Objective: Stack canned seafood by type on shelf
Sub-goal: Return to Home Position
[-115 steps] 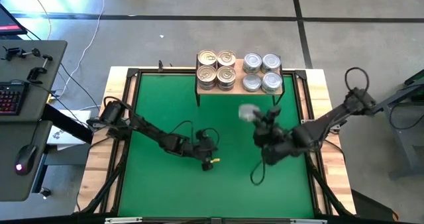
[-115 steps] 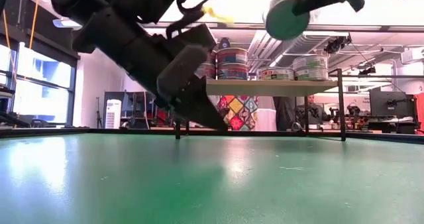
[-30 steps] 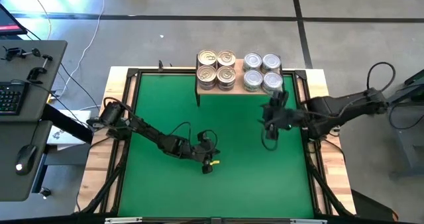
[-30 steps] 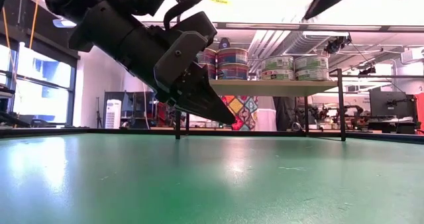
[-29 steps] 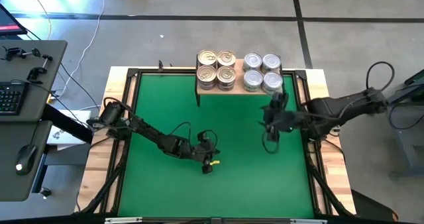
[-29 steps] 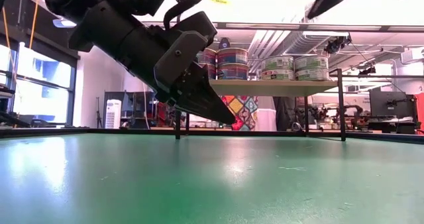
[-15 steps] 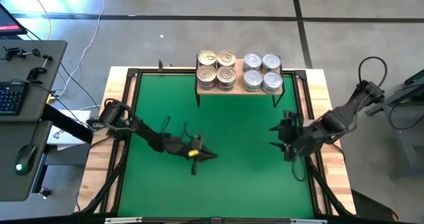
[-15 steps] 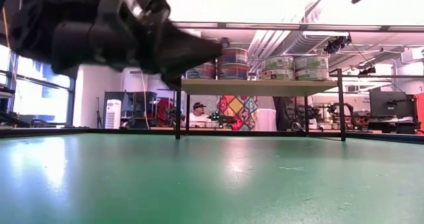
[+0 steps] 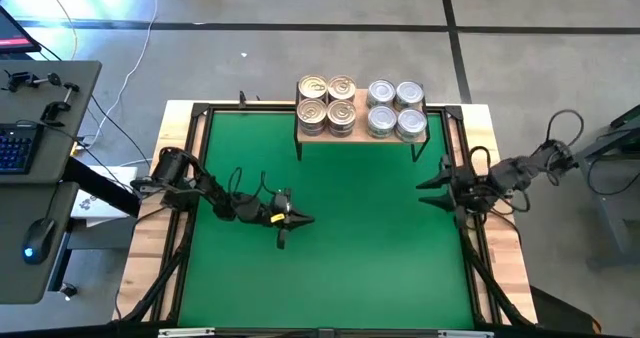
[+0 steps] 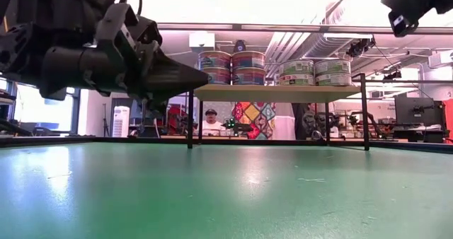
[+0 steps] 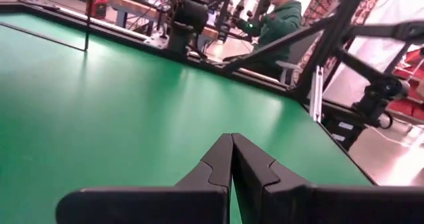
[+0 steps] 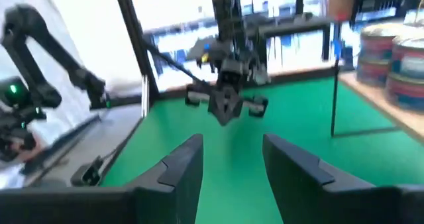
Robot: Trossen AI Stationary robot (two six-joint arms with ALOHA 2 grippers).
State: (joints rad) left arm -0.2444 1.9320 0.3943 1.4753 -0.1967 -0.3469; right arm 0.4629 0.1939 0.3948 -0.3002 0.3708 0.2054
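The shelf [image 9: 362, 134], a light-wood board on black legs, stands at the mat's far edge. On it the canned seafood stands in two-high stacks: golden-lidded tins [image 9: 327, 100] on the left part, silver-lidded tins [image 9: 395, 108] on the right. The low view shows the stacks [image 10: 231, 66] [image 10: 314, 71] side on. My left gripper [image 9: 308, 220] [image 11: 232, 148] hovers shut over the mat's left-middle, pointing level toward the right. My right gripper [image 9: 424, 192] [image 12: 232, 159] stands open and empty at the mat's right edge, pointing level toward the left.
The green mat [image 9: 340, 278] lies inside a black frame on a wooden table [image 9: 150, 228]. A desk with a keyboard and mouse [image 9: 40, 158] stands left of the table. A person [image 11: 275, 18] sits in the room beyond the table.
My right gripper has drawn back from in front of the shelf toward the table's right edge and tipped level. My left gripper has shifted toward the table's left and far side and swung from slanting down to level, still shut. The silver-lidded tin that my right gripper held now stands on the shelf's right part; the other tins have stayed put.
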